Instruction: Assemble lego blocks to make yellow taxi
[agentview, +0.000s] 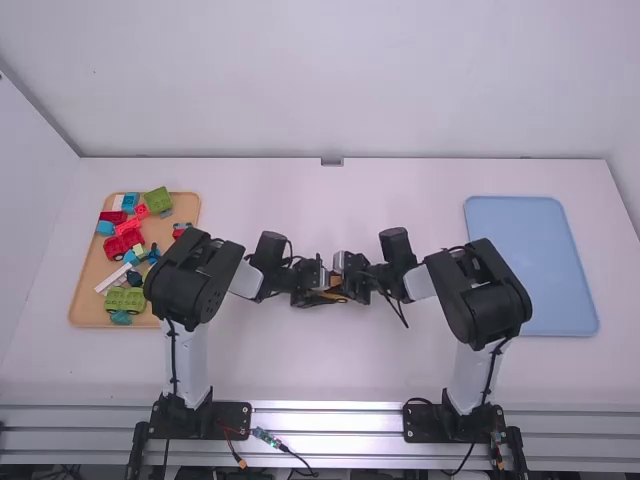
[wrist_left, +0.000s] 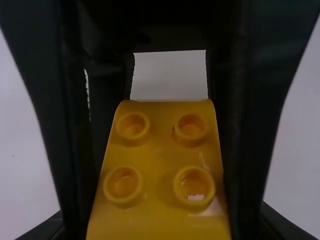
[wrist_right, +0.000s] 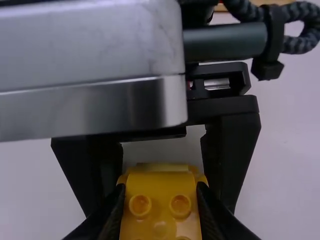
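Well, the yellow piece (wrist_right: 160, 187) is grasped by both my left gripper (wrist_right: 163, 176) and right gripper (wrist_right: 160, 205); light and stiff, I judge, but slick, so best taken by its flat flanks, clear of the studs (wrist_left: 191, 126); it lies midway between the worktop's (agentview: 320, 360) left and right edges; a wooden tray (agentview: 85, 312) of loose blocks (agentview: 125, 298) sits near the left, a blue tray (agentview: 530, 260) near the right.
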